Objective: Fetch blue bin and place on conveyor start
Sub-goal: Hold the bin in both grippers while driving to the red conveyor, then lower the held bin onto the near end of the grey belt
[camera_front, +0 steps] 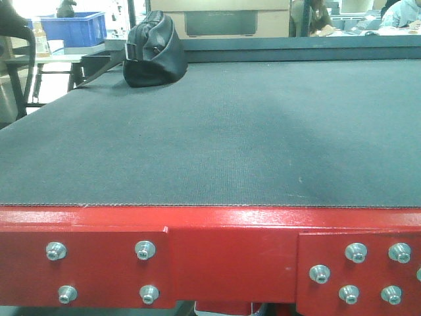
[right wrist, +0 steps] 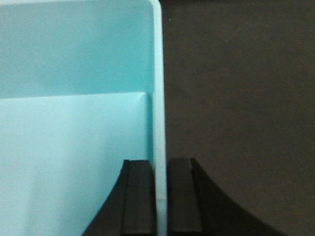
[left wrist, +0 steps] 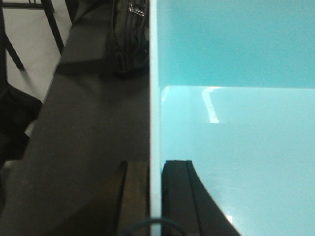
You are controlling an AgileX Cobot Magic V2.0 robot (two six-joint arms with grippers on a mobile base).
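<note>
Now bin spans between tools: left tool clamped on wall, body at 3 o'clock; right tool clamped on opposite wall, body at 9 o'clock; belt alongside.

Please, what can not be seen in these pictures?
Front view: blue bin, left gripper and right gripper lie outside the frame.
Wrist views: frame edges cut off most of the bin; its floor hides whether it rests on the belt.
Left wrist view: top edge cuts off the black bag.
</note>
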